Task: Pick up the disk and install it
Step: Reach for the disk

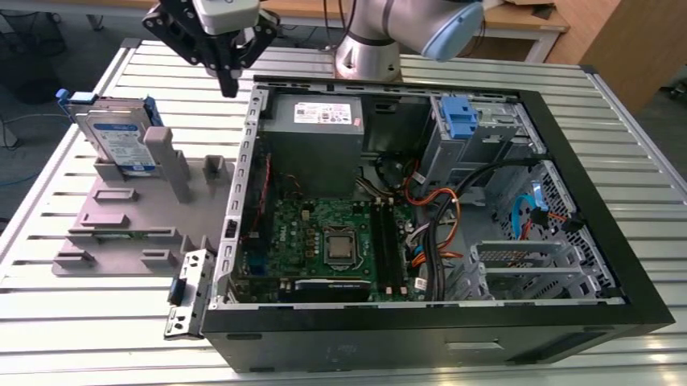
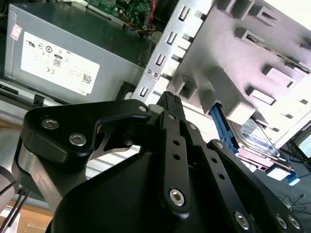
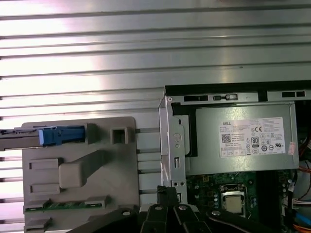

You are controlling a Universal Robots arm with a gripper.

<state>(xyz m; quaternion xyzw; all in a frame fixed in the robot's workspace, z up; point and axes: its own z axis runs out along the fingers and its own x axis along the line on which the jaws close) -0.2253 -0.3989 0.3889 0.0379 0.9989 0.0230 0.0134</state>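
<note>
A: Where is the disk now?

B: The flat silver-grey disk point(image 1: 116, 138) with the white-and-blue label and blue plastic rails stands upright on its edge in a slot of the grey moulded plastic holder point(image 1: 129, 229). That holder lies on the ribbed metal worktop point(image 1: 64, 322), at the exterior view's left of the open black computer case point(image 1: 601, 241).

A: And the gripper?

B: The black two-finger gripper point(image 1: 228, 84) hangs above the worktop at the case's corner by the grey boxy power supply point(image 1: 314, 137). It is up and to the exterior view's right of the disk, clear of it.

A: Is it holding anything?

B: No. Its fingers are pressed together with nothing between them. In the second wrist view the gripper point(image 2: 169, 99) points toward the gap between the holder point(image 2: 228, 53) and the power supply point(image 2: 73, 53), with the disk point(image 2: 255, 141) off to one side.

A: What does the first wrist view add?

B: It looks straight down. The gripper point(image 3: 167, 190) sits over the case's metal edge, the disk point(image 3: 58, 135) shows edge-on at the holder's point(image 3: 97, 170) far end, and the power supply point(image 3: 243, 141) lies inside the case.

A: Anything else in the case?

B: A green circuit board point(image 1: 322, 233) on its floor, and a blue plastic bracket point(image 1: 458, 119) on the metal drive cage at the corner well away from the disk.
</note>
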